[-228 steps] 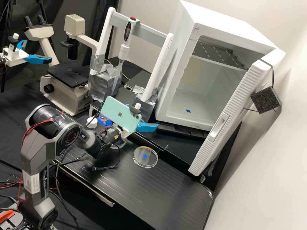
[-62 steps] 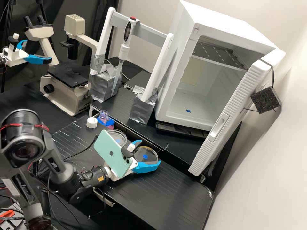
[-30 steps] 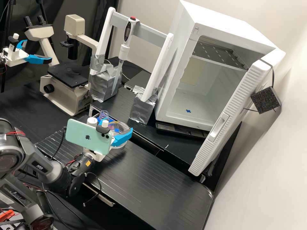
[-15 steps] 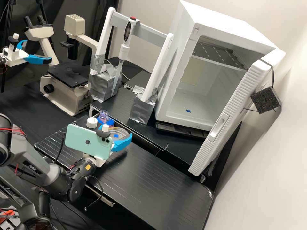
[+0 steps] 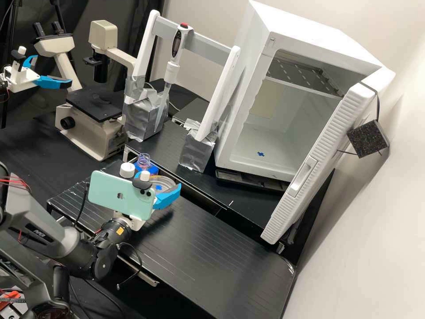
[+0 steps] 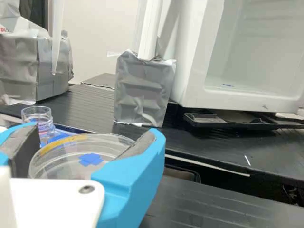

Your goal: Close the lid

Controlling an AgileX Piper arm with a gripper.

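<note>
Lid (image 6: 90,159) sits between my two blue fingers (image 6: 133,175), one pad each side of its rim. End effector (image 6: 94,134) looks pinched on it, across the diameter. Lid is round, so there's no long axis to line up; what matters is keeping it flat and centred. It looks about level. Dish (image 5: 170,182) is directly below my fingertips as I read it, on the surface (image 5: 208,248), rims very close together. The clear walls overlap and the phone (image 5: 120,195) hides part of them, so I can't tell if the lid is fully seated or riding a bit off-centre. Next move: straight down if any gap is left, then let go evenly. Sideways drift could catch one edge. Open bottle (image 5: 144,163) is just past my fingertips, so I'd spread gently.
</note>
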